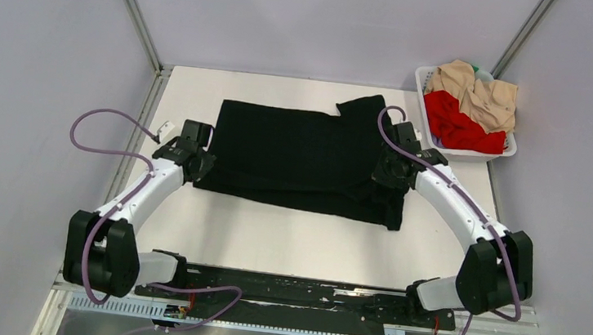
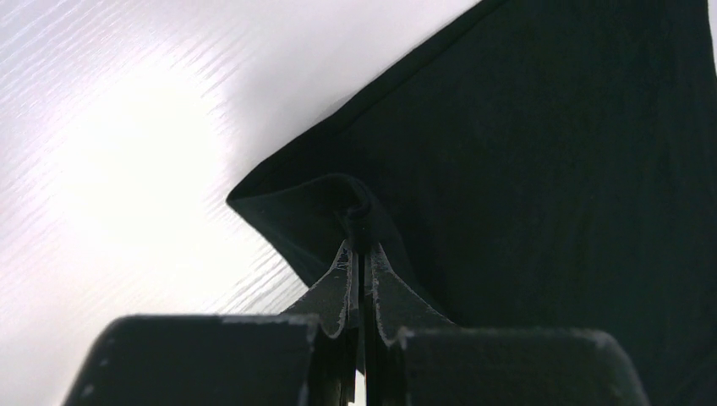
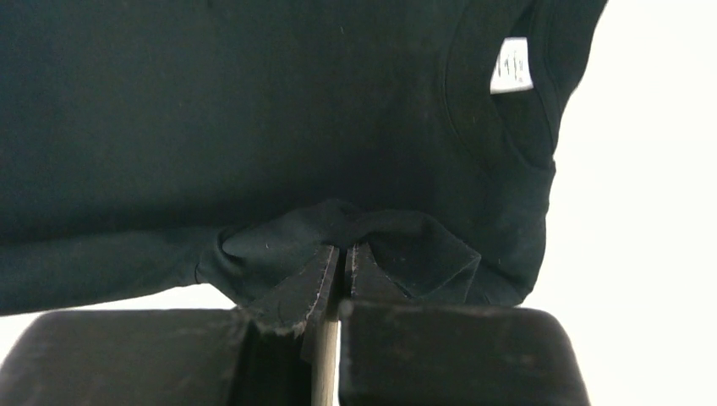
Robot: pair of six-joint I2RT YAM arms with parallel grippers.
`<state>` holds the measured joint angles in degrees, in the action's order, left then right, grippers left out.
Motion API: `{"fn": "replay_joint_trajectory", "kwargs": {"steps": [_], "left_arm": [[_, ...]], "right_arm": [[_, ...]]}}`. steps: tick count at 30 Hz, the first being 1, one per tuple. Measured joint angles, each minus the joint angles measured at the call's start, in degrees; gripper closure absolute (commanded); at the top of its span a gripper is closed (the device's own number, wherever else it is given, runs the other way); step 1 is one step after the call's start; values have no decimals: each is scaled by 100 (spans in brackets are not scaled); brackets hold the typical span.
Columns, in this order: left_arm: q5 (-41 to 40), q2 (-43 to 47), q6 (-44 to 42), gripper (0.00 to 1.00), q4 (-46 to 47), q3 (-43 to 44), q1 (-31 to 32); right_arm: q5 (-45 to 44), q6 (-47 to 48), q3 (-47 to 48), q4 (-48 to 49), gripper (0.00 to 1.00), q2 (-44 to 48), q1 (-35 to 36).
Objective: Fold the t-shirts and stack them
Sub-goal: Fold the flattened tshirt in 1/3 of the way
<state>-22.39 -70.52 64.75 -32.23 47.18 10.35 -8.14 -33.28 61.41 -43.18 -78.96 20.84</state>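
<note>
Rightward — basket (image 1: 425,98) of t-shirts (image 1: 480,99) — red, beige

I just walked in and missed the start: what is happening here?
Two robot arms hold a black t-shirt partly lifted off the table. The left jaws are shut on its near left corner, the right jaws on a bunch of cloth at its right edge. A red shirt and a beige shirt wait in the basket.

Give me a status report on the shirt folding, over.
Both shut: left gripper on a corner of the black shirt, right gripper on its right end. Shirt partly lifted off table. In the basket at far right: red shirt, beige shirt.
</note>
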Motion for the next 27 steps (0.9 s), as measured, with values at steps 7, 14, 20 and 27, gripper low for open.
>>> {"fn": "replay_joint_trajectory", "kwargs": {"steps": [7,14,20,27], "left_arm": [[232,-1021,-133,92,317,396,-260],[525,-2570,-483,10,391,1652,-531],[883,-3198,-883,0,216,2994,-780],[1705,-2702,-1305,0,433,2555,-778]], "right_arm": [[129,299,802,170,96,-1119,-339],[389,800,2157,199,43,-2741,-861],[415,1226,3053,273,0,-3311,-1141],[968,1344,1364,765,0,-1799,-835]]}}
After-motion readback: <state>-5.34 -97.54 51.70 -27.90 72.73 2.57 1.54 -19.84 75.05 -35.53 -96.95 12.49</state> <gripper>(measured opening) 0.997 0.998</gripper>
